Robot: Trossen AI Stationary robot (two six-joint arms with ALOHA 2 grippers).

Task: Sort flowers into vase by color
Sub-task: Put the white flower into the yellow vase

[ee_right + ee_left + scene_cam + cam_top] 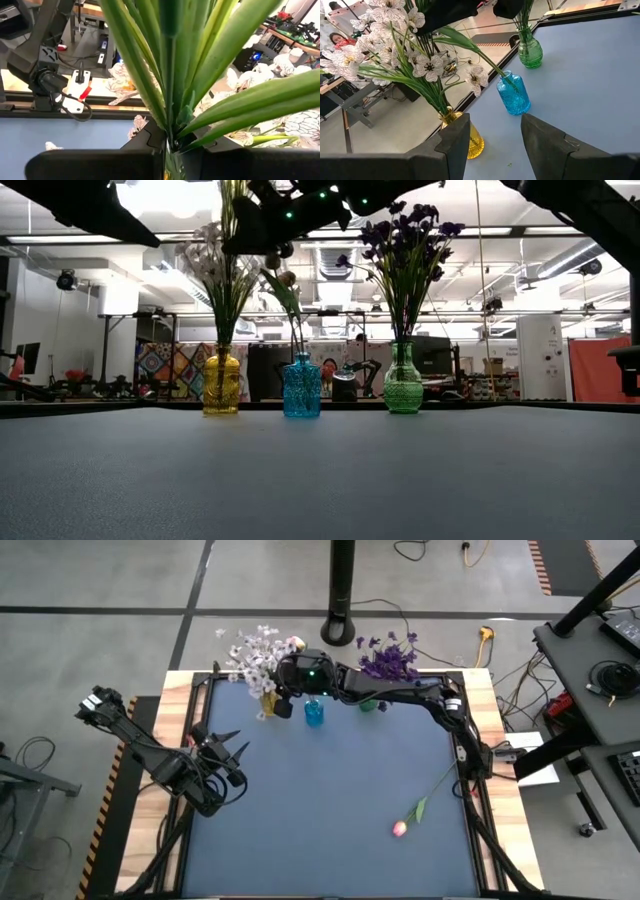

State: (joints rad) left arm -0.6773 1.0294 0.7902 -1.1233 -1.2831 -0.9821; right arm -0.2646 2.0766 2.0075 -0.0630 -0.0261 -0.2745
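Three glass vases stand in a row near the far edge. The yellow vase (268, 702) holds white-lavender sprigs (252, 655). The green vase (368, 704) holds dark purple blooms (390, 658). The blue vase (314, 713) stands between them. My right gripper (170, 146) hovers above the yellow vase, shut on the white bouquet's leafy green stems. A pink tulip (400, 828) lies flat on the mat toward the near right. My left gripper (492, 145) is open, well above the table's left side, touching nothing. My right gripper pinches the white bouquet's green stems (170, 122) between its two fingers, among the long leaves and well above the vase mouth. The fingers lie across the stems. The stems slant, and their lower ends sit inside the yellow vase's neck.
The yellow vase's white blossoms (390, 45) crowd close beside the held stems. Open blue mat (330, 810) spreads across the middle and near side. A wooden frame (482, 690) edges the table. People and benches show in the room beyond.
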